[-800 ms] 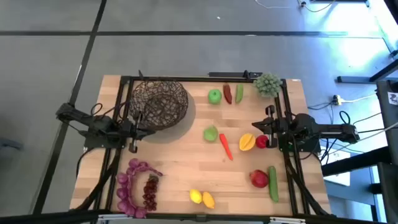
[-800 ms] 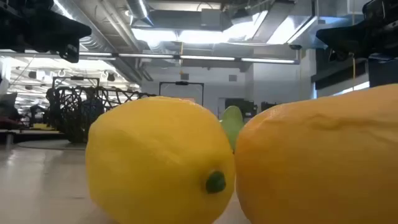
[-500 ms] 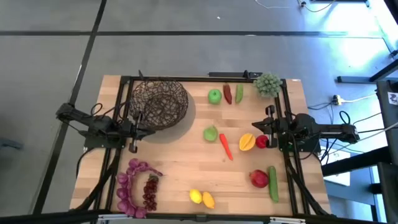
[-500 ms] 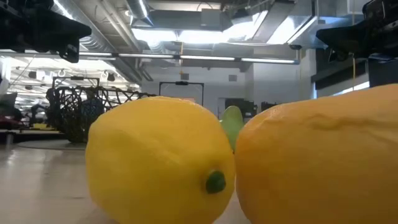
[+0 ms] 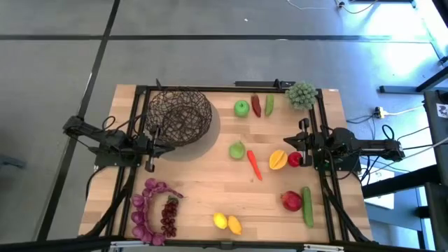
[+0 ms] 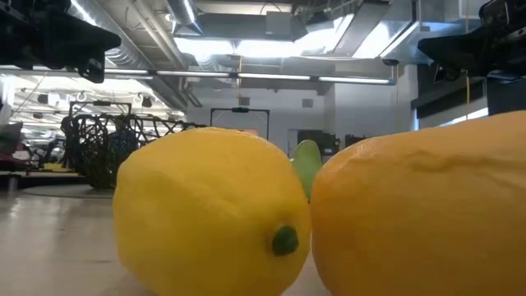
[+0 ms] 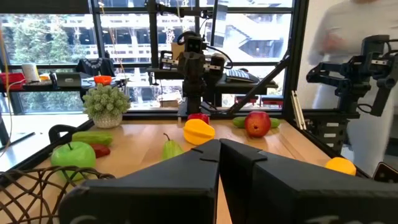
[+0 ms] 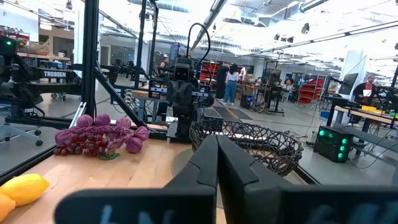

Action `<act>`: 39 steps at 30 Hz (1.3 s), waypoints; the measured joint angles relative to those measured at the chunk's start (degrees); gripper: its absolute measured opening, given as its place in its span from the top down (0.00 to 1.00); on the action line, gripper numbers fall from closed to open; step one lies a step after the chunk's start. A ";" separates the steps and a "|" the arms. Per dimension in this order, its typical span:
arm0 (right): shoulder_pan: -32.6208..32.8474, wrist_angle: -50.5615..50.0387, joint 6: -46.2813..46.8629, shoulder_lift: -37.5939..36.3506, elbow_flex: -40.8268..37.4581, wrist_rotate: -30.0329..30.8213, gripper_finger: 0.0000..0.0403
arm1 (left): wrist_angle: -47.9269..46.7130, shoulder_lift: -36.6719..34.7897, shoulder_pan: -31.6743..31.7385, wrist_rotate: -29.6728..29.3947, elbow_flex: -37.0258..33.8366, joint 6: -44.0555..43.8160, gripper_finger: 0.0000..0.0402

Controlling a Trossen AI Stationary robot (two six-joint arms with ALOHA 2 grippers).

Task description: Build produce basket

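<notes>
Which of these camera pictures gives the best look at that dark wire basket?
The high view: the basket shows whole from above, with nothing in it. The right wrist view catches its side behind that arm's fingers, the low view its side far off, and the left wrist view only some rim wires.

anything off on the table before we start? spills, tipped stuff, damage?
Nothing stands out. The basket sits upright with no produce in it, and the fruit lies loose on the table. One non-produce item, a pale-green bushy clump, sits at the far right corner.
</notes>
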 joint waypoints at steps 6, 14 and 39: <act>-0.01 -0.01 0.01 0.01 0.00 0.00 1.00 | 0.00 0.00 0.00 0.00 0.00 0.00 1.00; 0.00 0.00 0.01 0.01 0.00 0.00 1.00 | 0.00 0.00 0.00 0.00 -0.02 -0.01 1.00; 0.00 3.09 3.12 0.04 0.75 -0.07 1.00 | 0.00 0.01 -0.02 0.00 0.00 0.00 1.00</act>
